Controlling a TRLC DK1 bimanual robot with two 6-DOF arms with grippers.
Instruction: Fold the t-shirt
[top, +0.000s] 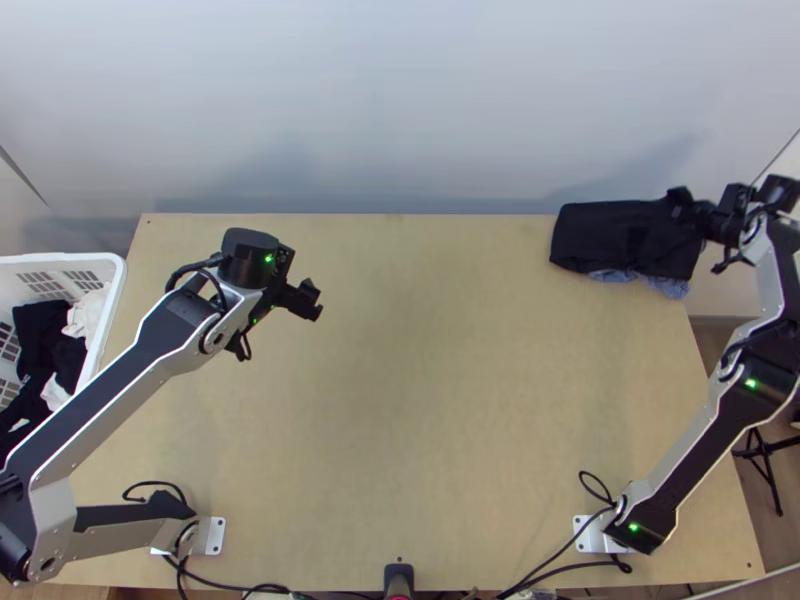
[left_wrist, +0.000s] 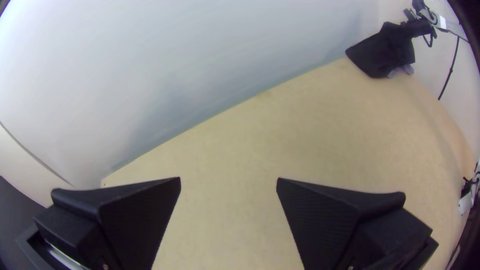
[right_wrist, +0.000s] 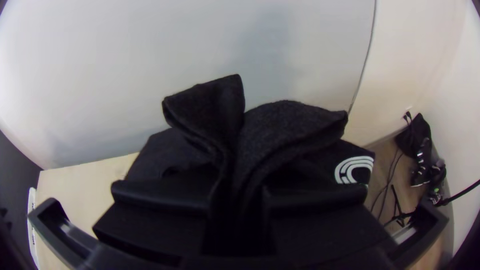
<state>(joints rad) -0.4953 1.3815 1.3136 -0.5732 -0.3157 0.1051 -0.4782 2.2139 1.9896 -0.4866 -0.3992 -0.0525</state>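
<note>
A black t-shirt (top: 605, 236) hangs as a compact folded bundle from my right gripper over the table's far right corner, some blue-grey cloth (top: 668, 285) showing under its near edge. My right gripper (top: 688, 205) is over the bundle's right part. In the right wrist view, the right gripper (right_wrist: 239, 200) is shut on a pinched piece of black cloth (right_wrist: 292, 122), which flares up in two flaps. My left gripper (top: 304, 299) hangs above the table's left part, away from the cloth. The left wrist view shows the left gripper (left_wrist: 228, 182) open, bare table between its fingers.
A white basket (top: 112, 300) with black and white cloths stands beyond the table's left edge. A pale wall (top: 400, 100) rises behind the far edge. Black cables (top: 560, 545) run along the near edge, and the wooden table's middle (top: 430, 370) is bare.
</note>
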